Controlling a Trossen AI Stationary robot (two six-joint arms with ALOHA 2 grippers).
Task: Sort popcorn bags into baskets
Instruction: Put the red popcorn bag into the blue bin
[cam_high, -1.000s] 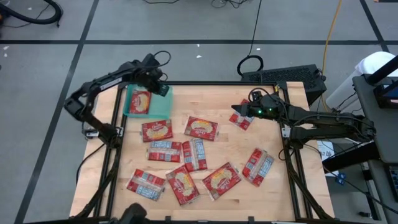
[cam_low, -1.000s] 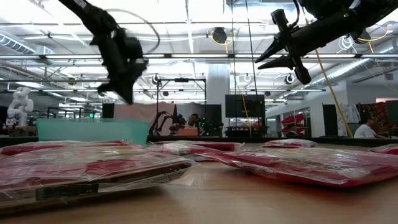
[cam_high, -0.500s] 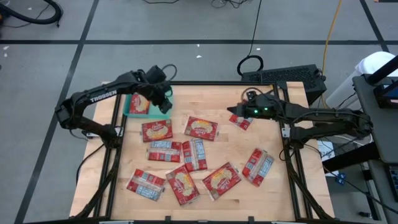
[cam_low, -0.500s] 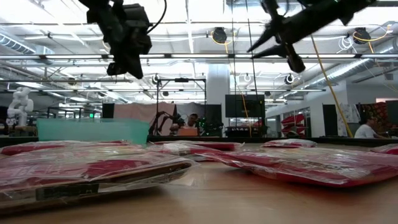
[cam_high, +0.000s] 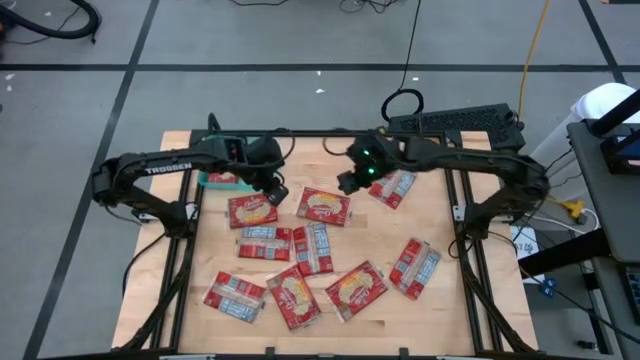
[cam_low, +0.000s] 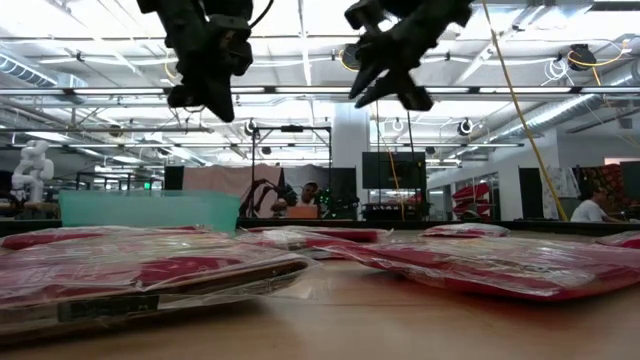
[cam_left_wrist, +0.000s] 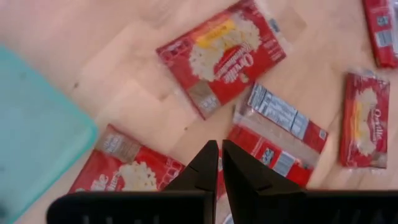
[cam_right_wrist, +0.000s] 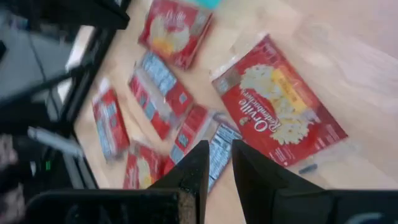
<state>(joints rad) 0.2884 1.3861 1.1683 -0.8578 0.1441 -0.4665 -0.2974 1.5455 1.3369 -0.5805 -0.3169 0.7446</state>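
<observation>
Several red popcorn bags lie flat on the wooden table (cam_high: 450, 220), among them one (cam_high: 252, 210) near the basket and one (cam_high: 323, 205) at the middle. The teal basket (cam_high: 210, 178) stands at the far left, largely hidden under my left arm. My left gripper (cam_high: 272, 187) hangs shut above the table between the basket and the nearest bag (cam_left_wrist: 124, 177), touching nothing. My right gripper (cam_high: 348, 182) hangs over the far middle, above a picture-side bag (cam_right_wrist: 280, 118). Its fingers stand a little apart with nothing between them. Both are high in the low view, left (cam_low: 215, 108) and right (cam_low: 365, 95).
More bags lie toward the near edge (cam_high: 293, 297) and the right (cam_high: 415, 267), and one lies at the far right (cam_high: 392, 187). Black frame rails (cam_high: 185, 260) run along both table sides. Bare wood shows at the far right corner (cam_high: 470, 150).
My left gripper has swung from above the basket toward the table's right, out over the nearest bags, and has stayed shut. My right gripper has moved from the far right toward the table's middle and tipped further downward. No bag has moved.
</observation>
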